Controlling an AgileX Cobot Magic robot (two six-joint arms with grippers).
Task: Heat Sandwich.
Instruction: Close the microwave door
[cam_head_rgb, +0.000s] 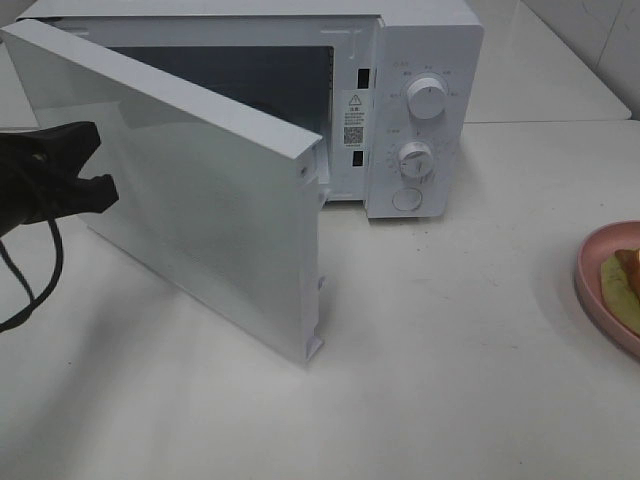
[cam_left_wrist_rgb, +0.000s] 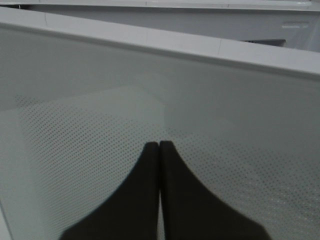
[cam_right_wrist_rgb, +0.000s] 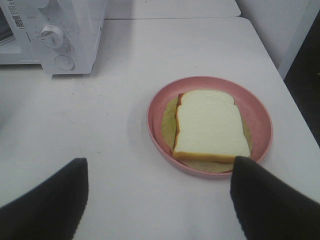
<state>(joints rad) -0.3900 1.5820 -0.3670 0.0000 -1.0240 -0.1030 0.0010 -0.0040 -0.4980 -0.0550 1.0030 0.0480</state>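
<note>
White microwave (cam_head_rgb: 415, 110) door (cam_head_rgb: 200, 200) hangs open beside my pinched-closed left end effector (cam_left_wrist_rgb: 159, 145); my right end effector (cam_right_wrist_rgb: 157, 175) gapes wide, empty, above the plated sandwich (cam_right_wrist_rgb: 210, 125).

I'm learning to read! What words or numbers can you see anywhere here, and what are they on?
Nothing reads clearly.
Sticker on the microwave: a warning triangle and small print, too blurred to read.
QR code below it: no readable words.
Marks around both knobs: too small to read.
Plate and sandwich: no writing.
</note>
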